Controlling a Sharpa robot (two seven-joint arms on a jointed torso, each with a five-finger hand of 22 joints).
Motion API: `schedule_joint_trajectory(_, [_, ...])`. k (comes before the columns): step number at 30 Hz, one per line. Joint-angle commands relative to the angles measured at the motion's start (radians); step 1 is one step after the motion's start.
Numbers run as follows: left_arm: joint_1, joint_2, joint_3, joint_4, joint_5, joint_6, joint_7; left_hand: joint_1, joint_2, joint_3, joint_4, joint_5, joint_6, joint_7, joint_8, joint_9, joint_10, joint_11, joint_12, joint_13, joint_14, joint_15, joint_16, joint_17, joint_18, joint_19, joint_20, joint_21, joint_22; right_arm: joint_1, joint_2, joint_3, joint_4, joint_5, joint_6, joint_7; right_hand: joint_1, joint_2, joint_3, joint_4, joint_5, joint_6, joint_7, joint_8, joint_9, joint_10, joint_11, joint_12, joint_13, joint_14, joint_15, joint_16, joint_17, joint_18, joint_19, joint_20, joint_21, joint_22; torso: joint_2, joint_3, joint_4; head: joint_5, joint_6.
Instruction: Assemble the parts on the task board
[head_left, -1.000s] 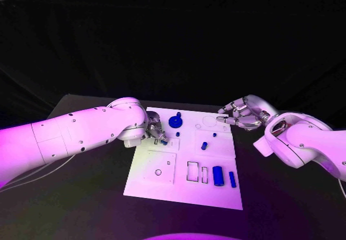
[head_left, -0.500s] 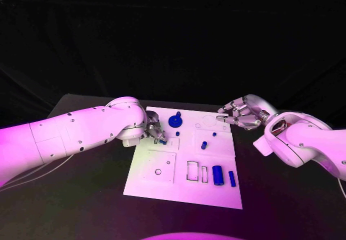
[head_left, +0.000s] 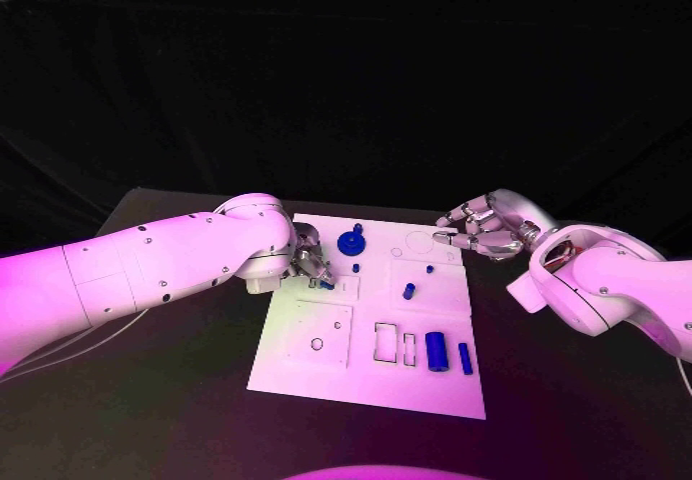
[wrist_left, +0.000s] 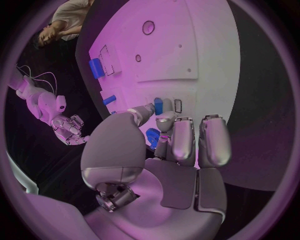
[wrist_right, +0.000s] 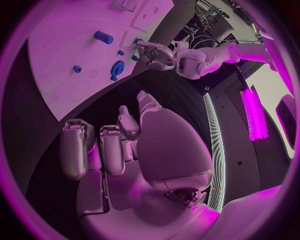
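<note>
Under the left hand (wrist_left: 164, 150) a pinched blue part (wrist_left: 153, 138) lies half hidden; right hand (head_left: 483, 232) curled, empty

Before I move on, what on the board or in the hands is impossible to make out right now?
- Left wrist view: small blue part between the fingers is mostly covered; shape unreadable.
- Head view: outlined slots on the white task board are too small to tell depth.
- Right hand: palm contents hidden.
</note>
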Motion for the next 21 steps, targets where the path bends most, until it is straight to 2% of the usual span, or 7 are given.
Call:
schedule_joint_trajectory(1, [-0.002,0.002,-0.001,0.000,-0.003,0.022,-0.012,-0.017,-0.001,0.059,-0.054,0.006,0.009,-0.001,0.004,0.002,0.009,-0.002,0.005,0.003,0.038,-0.007,-0.003,0.025,-0.015,0.004,-0.003,0.006,0.003,-0.001,0.000,0.000,0.001,-0.005,0.012,0.002,-0.010,-0.003,-0.008,0.001,0.003,0.002,-0.002,0.007,-0.001,-0.002,-0.003,-0.004,-0.001,0.060,-0.007,-0.007,0.089,0.006,-0.004,-0.002,-0.006,0.127,0.001,-0.0003,-0.0003,0.000,0.000])
schedule_joint_trajectory(21, [-0.001,0.015,-0.001,-0.005,-0.012,0.052,-0.023,-0.064,-0.001,0.021,-0.042,0.004,0.031,-0.007,0.010,0.008,0.024,-0.006,0.024,0.020,0.039,-0.010,-0.004,0.027,-0.018,0.011,-0.003,0.014,0.018,-0.001,0.001,0.000,0.000,-0.005,0.014,0.001,-0.012,-0.003,-0.009,0.002,0.004,0.002,-0.002,0.007,-0.001,-0.003,-0.003,-0.005,-0.002,0.060,-0.007,-0.007,0.088,0.007,-0.005,-0.002,-0.008,0.126,0.000,0.0002,-0.0005,-0.002,-0.005])
